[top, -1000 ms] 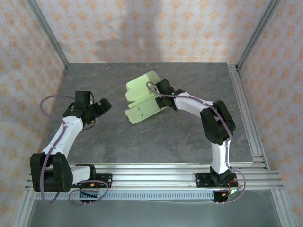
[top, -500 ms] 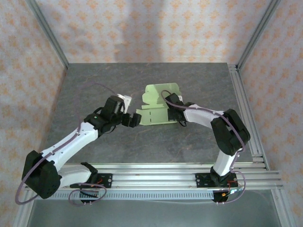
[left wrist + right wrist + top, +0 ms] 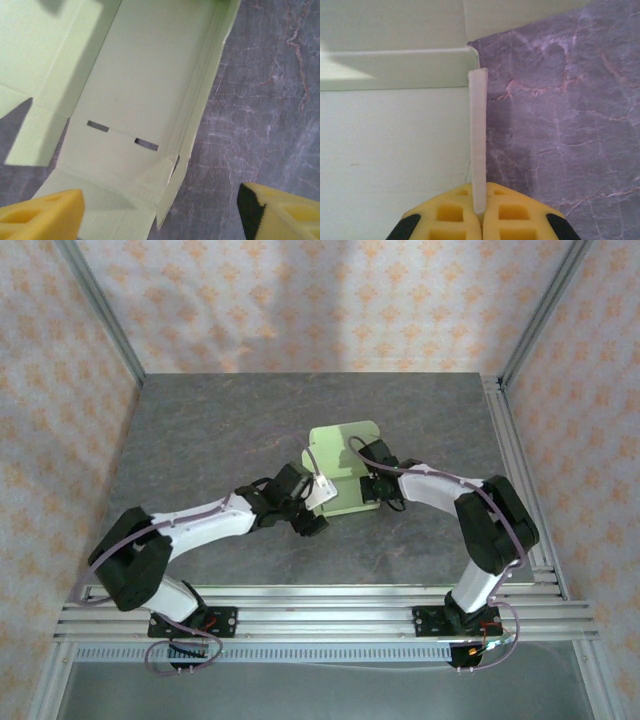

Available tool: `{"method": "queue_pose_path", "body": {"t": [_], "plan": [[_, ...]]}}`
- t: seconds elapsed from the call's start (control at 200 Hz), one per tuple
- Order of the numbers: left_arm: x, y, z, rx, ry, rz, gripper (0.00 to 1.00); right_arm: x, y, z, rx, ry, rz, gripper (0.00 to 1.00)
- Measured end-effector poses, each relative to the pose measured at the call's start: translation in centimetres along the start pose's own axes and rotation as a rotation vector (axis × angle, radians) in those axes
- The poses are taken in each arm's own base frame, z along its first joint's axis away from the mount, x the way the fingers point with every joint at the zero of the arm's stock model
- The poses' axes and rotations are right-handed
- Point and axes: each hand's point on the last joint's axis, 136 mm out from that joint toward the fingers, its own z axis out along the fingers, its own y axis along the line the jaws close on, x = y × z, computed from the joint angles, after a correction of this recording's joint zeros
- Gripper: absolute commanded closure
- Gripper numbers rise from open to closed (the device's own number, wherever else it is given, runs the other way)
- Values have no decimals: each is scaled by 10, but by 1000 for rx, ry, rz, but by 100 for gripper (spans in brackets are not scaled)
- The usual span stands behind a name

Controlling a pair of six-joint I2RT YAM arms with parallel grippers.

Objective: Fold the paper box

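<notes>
The paper box (image 3: 345,465) is a pale yellow-green card sheet lying mid-table, partly folded, with raised side walls. My right gripper (image 3: 375,487) is at its right edge, shut on an upright side wall of the paper box (image 3: 478,145), which runs edge-on between the yellow pads (image 3: 445,215). My left gripper (image 3: 312,510) stands open at the box's front-left corner; its yellow fingertips (image 3: 42,217) sit wide apart. Between them lies the box's near corner (image 3: 165,175), beside a panel with two slots (image 3: 122,135).
The grey marbled table (image 3: 220,430) extends around the box. Aluminium rails (image 3: 520,480) run along the right side and the near edge. Patterned walls close the back and sides.
My left arm has swung from the table's left across to the box's front-left corner. The right gripper has turned the box and lowered it nearly flat on the table.
</notes>
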Motion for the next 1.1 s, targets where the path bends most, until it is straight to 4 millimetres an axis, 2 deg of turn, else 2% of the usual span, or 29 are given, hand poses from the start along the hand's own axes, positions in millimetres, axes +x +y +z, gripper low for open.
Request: {"method": "queue_pose_path", "body": {"t": [0.195, 0.36, 0.516, 0.661, 0.786, 1.101], "plan": [[-3, -7, 31, 62, 21, 29, 33, 6, 5, 0, -44, 10, -5, 95], [1, -13, 45, 99, 39, 48, 61, 5, 6, 1, -60, 8, 0, 95], [0, -12, 54, 101, 46, 49, 64, 5, 6, 1, -60, 7, -8, 93], [0, -15, 55, 117, 44, 49, 76, 4, 6, 1, -60, 7, -13, 88], [-1, -18, 54, 137, 38, 48, 82, 4, 6, 0, -59, 6, -17, 82], [4, -28, 65, 199, 69, 40, 84, 0, 5, -4, -58, -11, -10, 77]]}}
